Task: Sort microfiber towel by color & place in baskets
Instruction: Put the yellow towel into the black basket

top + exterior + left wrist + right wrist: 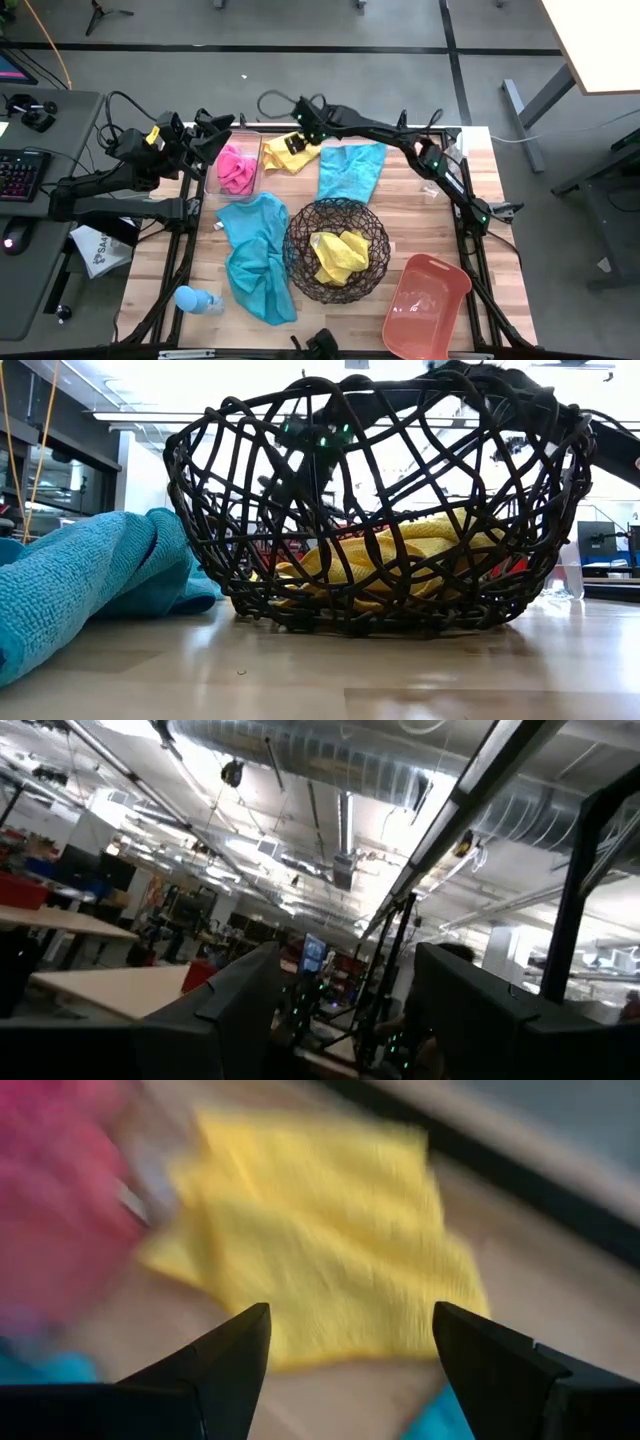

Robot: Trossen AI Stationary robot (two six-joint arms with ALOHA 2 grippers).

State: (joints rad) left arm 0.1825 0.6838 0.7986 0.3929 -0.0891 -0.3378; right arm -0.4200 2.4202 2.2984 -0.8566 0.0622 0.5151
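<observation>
Teal towel (80, 585) sprawls beside the wire basket (336, 250), which holds a yellow towel (338, 254). Pink towels (237, 170) fill the clear bin (213, 181). Right gripper (350, 1345), fingers spread and empty, hangs over another yellow towel (320, 1245); left gripper (345, 1010), released, points up beside the bin.

pink towel (50, 1190) blurry, cut off at left edge | teal towel (80, 585) cut off at left edge | yellow towel (380, 565) partly hidden behind wire basket (380, 500)

Fuzzy cloth yellow towel (330, 1240), dark woven wire basket (336, 250), glossy salmon plastic tub (426, 305), smooth wood table (480, 240)
</observation>
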